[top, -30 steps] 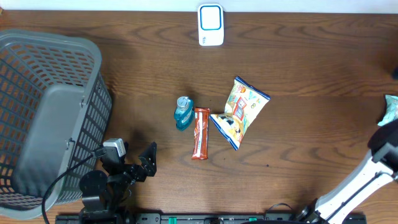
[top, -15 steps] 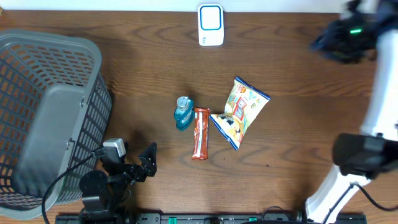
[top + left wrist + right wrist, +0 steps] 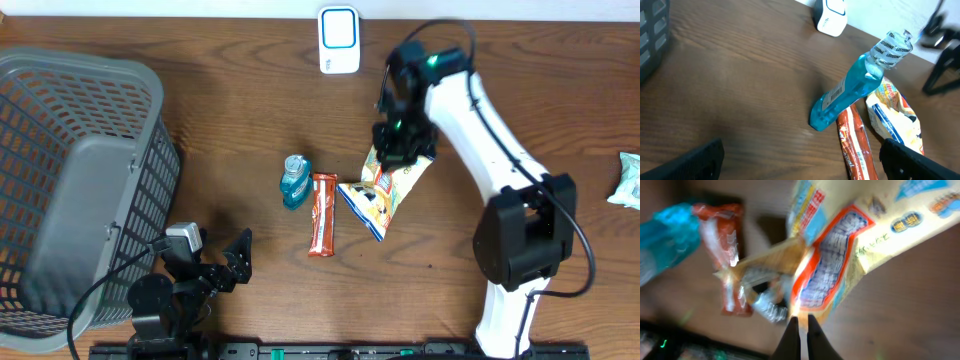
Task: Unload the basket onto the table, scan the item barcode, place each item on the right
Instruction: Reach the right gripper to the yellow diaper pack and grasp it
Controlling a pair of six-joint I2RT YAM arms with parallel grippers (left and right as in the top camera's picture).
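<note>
The scan had barely begun. The right hand (image 3: 800, 323) was closed right down, its tips meeting in the air above the snack bag (image 3: 385, 188). It was empty, not yet pinching the bag. The bag lay flat on the surface (image 3: 200, 110), a short way toward the robot from the scanner (image 3: 339, 40) and slightly to the right of it. It had not been lifted. By my judgement, lifting the bag, turning its printed code to the scanner's face and holding it there were all left to do.

The left hand (image 3: 800, 150) stood fully open and empty, well back from the scanner on the near left.

A blue mouthwash bottle (image 3: 294, 182) and an orange-brown snack bar (image 3: 321, 214) lay side by side about as far from the scanner as the bag. The bar was just beside the bag's lower end, so dragging the bag could nudge it. A grey basket (image 3: 80, 62) sat far to the scanner's left, and a teal packet (image 3: 627, 180) far to its right. The way from the bag up to the scanner looked unobstructed.
</note>
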